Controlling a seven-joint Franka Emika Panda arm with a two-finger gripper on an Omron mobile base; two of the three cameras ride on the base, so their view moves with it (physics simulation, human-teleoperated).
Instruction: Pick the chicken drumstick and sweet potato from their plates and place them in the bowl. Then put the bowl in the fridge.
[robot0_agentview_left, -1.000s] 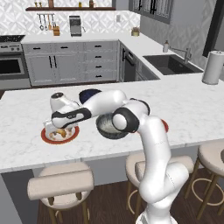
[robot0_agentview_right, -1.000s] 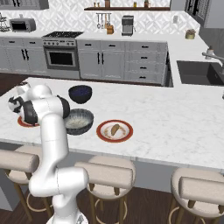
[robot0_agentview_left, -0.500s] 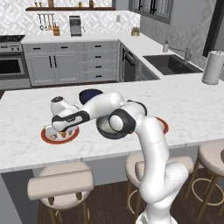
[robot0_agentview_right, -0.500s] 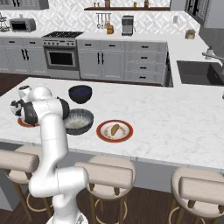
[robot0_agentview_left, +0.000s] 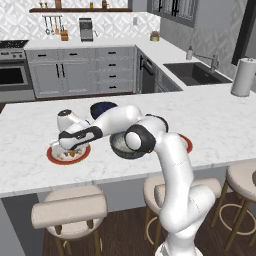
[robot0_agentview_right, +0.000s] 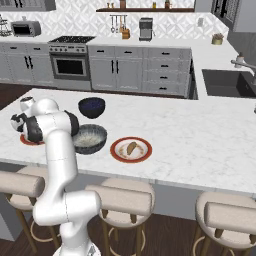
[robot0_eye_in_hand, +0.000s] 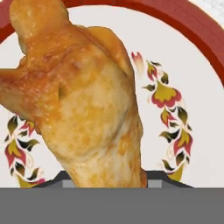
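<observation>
Fingers (robot0_agentview_left: 68, 150) sit low over the chicken drumstick (robot0_eye_in_hand: 83, 100) on the far-left plate (robot0_agentview_left: 52, 156), their spread hidden, seemingly positioned for lifting it.

We see open marble on the counter (robot0_agentview_left: 210, 120) toward the sink side — wide room there to pass a gripper. Nearer the arm it gets crowded: the bowl (robot0_agentview_left: 122, 146) sits just beside the left plate (robot0_agentview_left: 55, 156), with the dark blue bowl (robot0_agentview_right: 92, 106) close behind it. The second plate (robot0_agentview_right: 131, 149), carrying the sweet potato (robot0_agentview_right: 131, 147), lies just beside the bowl on its other side. The chicken drumstick (robot0_eye_in_hand: 83, 96) sits in its plate's centre — we find a good deal of bare plate around it.
</observation>
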